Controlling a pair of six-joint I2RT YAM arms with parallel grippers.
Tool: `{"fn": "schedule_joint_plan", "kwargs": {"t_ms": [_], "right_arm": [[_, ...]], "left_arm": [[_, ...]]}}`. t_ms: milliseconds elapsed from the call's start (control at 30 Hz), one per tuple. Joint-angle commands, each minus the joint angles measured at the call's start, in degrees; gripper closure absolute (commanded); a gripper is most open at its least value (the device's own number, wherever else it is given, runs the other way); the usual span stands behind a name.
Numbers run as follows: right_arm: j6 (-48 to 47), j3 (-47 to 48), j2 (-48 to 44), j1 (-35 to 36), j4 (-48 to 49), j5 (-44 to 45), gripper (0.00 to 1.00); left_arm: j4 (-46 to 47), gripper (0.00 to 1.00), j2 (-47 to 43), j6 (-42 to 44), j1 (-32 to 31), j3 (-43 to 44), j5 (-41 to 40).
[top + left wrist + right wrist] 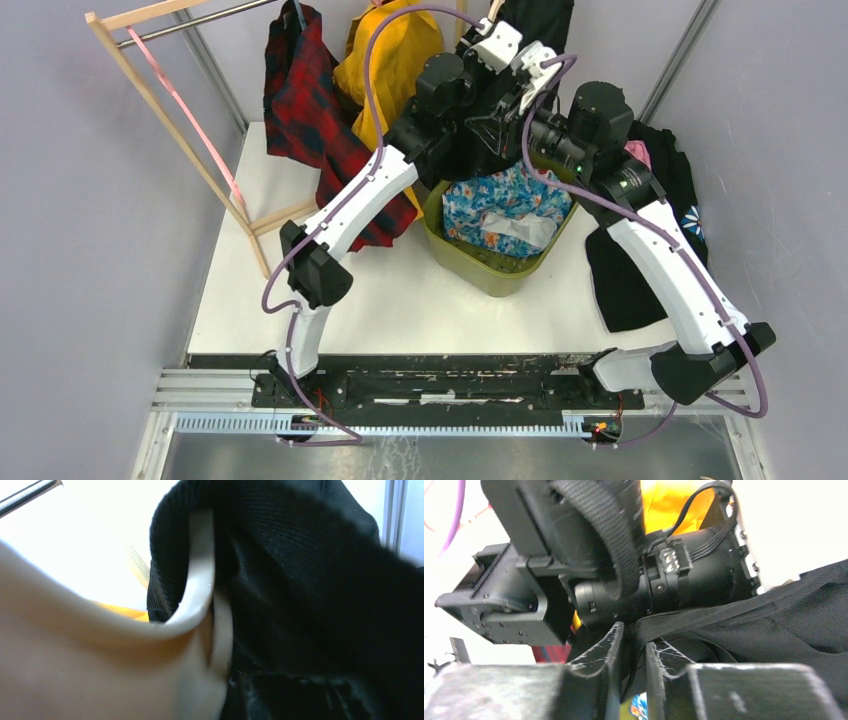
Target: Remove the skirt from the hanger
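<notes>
Now | skirt (545, 22): black, draped over cream hanger (200, 580), hanging at back beside yellow garment (395, 60) | left fingers (497, 40): closed, hold unclear | right fingers (606, 660): nearly closed, around skirt edge

The skirt (774, 615) at the right pincer (633, 655) is plain black, ribbed along its band (the hanger (202, 570) inside it is cream). To the left of that pincer hang a mustard-yellow top (395, 60) and a red-and-navy plaid shirt (300, 100). Beneath it, an olive-green bin (490, 270) holds blue floral cloth (500, 205) on the white worktop (420, 300).
</notes>
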Motion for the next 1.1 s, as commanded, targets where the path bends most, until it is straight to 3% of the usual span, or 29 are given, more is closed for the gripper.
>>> {"fn": "schedule_joint_plan", "kwargs": {"t_ms": [0, 167, 233, 333, 500, 667, 833, 967, 1067], "right_arm": [[-7.02, 0.32, -3.53, 2.91, -5.77, 4.81, 0.71], [-12.76, -0.5, -3.37, 2.84, -7.54, 20.42, 0.74], [-14.2, -0.54, -2.79, 2.83, -6.7, 25.11, 0.86], [-13.95, 0.1, -1.25, 2.86, -5.53, 26.87, 0.98], [-12.89, 1.84, 1.56, 2.89, -2.75, 27.71, 0.99], [-10.67, 5.46, 4.7, 2.88, -1.86, 22.81, 0.92], [-2.86, 6.41, 5.98, 2.91, 1.78, 14.65, 0.99], [0.73, 4.12, 5.46, 3.04, 3.56, 11.12, 0.99], [1.18, 1.77, 3.84, 3.16, 3.74, 9.83, 0.99]], "left_arm": [[8.76, 0.97, -4.92, -2.6, 0.51, 2.85, -0.21], [5.03, 0.97, -14.29, -1.3, 0.51, -4.51, -0.67], [1.09, 0.97, -16.76, -1.66, 0.5, -5.41, -1.05], [-4.65, 0.97, -19.93, -4.26, 0.42, -6.89, -1.49], [-9.5, 0.97, -28.13, -9.67, 0.05, -15.08, -0.25], [-1.99, 0.97, -33.63, -8.87, 0.07, -25.58, -2.87], [15.02, 0.97, -33.9, -8.71, 0.07, -32.18, -2.03], [23.07, 0.97, -28.7, -6.34, 0.07, -30.04, -3.01], [23.89, 0.97, -23.89, -7.55, 0.07, -24.13, -2.77]]}}
